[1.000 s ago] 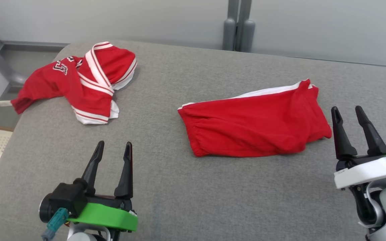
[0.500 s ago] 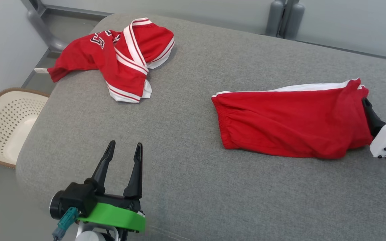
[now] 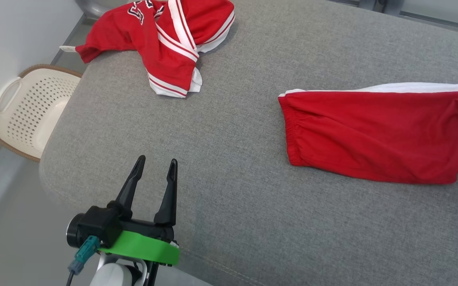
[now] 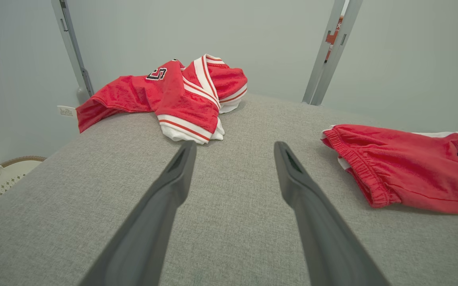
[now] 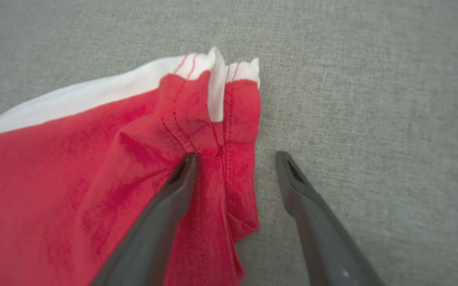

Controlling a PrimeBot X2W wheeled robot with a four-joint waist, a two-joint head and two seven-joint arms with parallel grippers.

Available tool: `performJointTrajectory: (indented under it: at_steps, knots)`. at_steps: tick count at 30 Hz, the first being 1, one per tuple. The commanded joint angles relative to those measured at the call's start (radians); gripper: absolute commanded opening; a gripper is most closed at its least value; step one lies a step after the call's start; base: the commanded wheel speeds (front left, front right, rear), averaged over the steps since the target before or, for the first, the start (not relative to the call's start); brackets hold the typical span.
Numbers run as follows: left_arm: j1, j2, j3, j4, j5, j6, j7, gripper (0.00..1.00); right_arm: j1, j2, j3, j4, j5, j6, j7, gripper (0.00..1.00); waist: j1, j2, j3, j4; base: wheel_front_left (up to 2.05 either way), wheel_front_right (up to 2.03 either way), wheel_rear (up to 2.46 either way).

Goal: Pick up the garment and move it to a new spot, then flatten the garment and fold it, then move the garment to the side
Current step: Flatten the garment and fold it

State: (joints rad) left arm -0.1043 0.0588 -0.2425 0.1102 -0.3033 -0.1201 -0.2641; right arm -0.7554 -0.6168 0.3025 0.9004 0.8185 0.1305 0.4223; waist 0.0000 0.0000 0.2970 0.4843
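Far left, on the floor beside the table (image 3: 233,198): cream basket (image 3: 34,111) w/ holes in its walls, nothing in it.

Jersey (image 3: 165,35) lies crumpled at the table's far left corner, one end drooping over the edge, small white label (image 3: 68,48) sticking out there. Striped sleeve is folded over the body and the lettering is partly hidden.

Handling, prob.: light, soft, floppy, maybe a bit slick. It'll sag and bunch when lifted, so it won't keep shape. Best hold looks like a raised fold near the shorts' hem edge, pinched through all layers. Two spread holds will be needed later for flattening.

Left pincer (image 3: 157,161) hovers over the near left part of the table, fingers apart, nothing between them, well short of the jersey.

Mid-right: plain red shorts (image 3: 376,135) w/ white side stripe, lying fairly flat, the target.

Right pincer (image 5: 237,155): fingers apart, one over the shorts' end hem, other over bare table. Contact: can't tell.
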Motion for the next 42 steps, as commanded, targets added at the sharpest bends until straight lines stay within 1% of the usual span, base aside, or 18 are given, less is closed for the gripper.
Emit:
performJointTrajectory:
  at_steps: [1,2,3,4,5,6,9,13,16,20,24,29,34,36,39,42]
  knots:
    - [-0.016,-0.002,0.004,0.005,0.008,-0.003,0.0,1.0,0.02,0.029,0.021,0.02,0.023,0.0,0.036,1.0,0.0,0.0,0.019,0.02,0.0,0.0,0.0]
    - [-0.015,-0.002,0.005,0.007,0.009,-0.003,0.0,1.0,0.025,0.038,0.033,0.02,0.032,0.001,0.051,1.0,0.0,0.0,0.015,0.02,0.0,0.0,0.0]
    - [-0.012,-0.003,0.008,0.01,0.01,-0.004,0.0,1.0,0.031,0.047,0.045,0.015,0.047,0.004,0.064,0.86,0.0,0.0,0.01,0.019,0.0,0.0,0.0]
    - [-0.011,-0.004,0.01,0.012,0.013,-0.004,0.0,1.0,0.037,0.052,0.055,0.007,0.056,0.005,0.067,0.47,0.0,0.0,0.007,0.017,0.0,0.0,0.0]
    - [-0.009,-0.005,0.011,0.013,0.015,-0.005,0.0,1.0,0.044,0.058,0.065,-0.004,0.069,0.006,0.067,0.37,0.0,0.0,0.001,0.013,0.0,0.0,0.0]
    - [-0.008,-0.006,0.011,0.015,0.015,-0.006,0.0,1.0,0.05,0.057,0.072,-0.011,0.076,0.006,0.065,0.0,0.0,0.0,-0.004,0.01,0.0,0.0,0.0]
    - [-0.004,-0.006,0.006,0.024,0.017,-0.009,0.0,1.0,0.056,0.044,0.096,-0.035,0.094,0.005,0.04,0.0,0.0,0.0,-0.023,-0.005,0.0,0.0,0.0]
    - [0.005,-0.007,0.002,0.038,0.02,-0.01,0.0,1.0,0.054,0.024,0.107,-0.052,0.104,0.0,-0.059,0.0,0.0,0.0,-0.061,-0.027,0.0,0.0,0.0]
    - [0.022,-0.007,0.005,0.045,0.023,-0.01,0.0,1.0,0.076,0.015,0.121,-0.053,0.116,0.0,-0.113,0.0,0.0,0.0,-0.101,-0.05,0.0,0.0,0.0]
    - [0.044,-0.006,0.015,0.054,0.026,-0.011,0.0,1.0,0.119,0.008,0.143,-0.066,0.14,0.0,-0.187,0.0,0.0,0.0,-0.158,-0.098,0.0,0.0,0.0]
    - [0.062,-0.002,0.022,0.049,0.03,-0.011,0.0,1.0,0.155,-0.009,0.17,-0.097,0.163,0.0,-0.237,0.0,0.0,0.0,-0.197,-0.162,0.0,0.0,0.0]
    - [0.071,0.0,0.032,0.042,0.031,-0.011,0.0,1.0,0.176,-0.049,0.2,-0.13,0.175,0.0,-0.277,0.0,0.0,0.0,-0.22,-0.245,0.0,0.0,0.0]
    - [0.075,0.002,0.029,0.044,0.029,-0.011,0.0,1.0,0.177,-0.079,0.225,-0.143,0.168,0.0,-0.324,0.0,0.0,0.0,-0.231,-0.297,0.0,0.0,0.0]
    - [0.077,0.003,0.026,0.048,0.027,-0.011,0.0,1.0,0.17,-0.079,0.235,-0.146,0.166,0.0,-0.338,0.0,0.0,0.0,-0.235,-0.306,0.0,0.0,0.0]
    - [0.076,0.003,0.018,0.059,0.021,-0.011,0.0,1.0,0.133,-0.053,0.271,-0.18,0.148,0.0,-0.366,0.0,0.0,0.0,-0.243,-0.308,0.0,0.0,0.0]
    - [0.073,0.003,0.009,0.07,0.011,-0.011,0.0,1.0,0.1,-0.022,0.305,-0.2,0.13,0.0,-0.364,0.0,0.0,0.0,-0.251,-0.294,0.0,0.0,0.0]
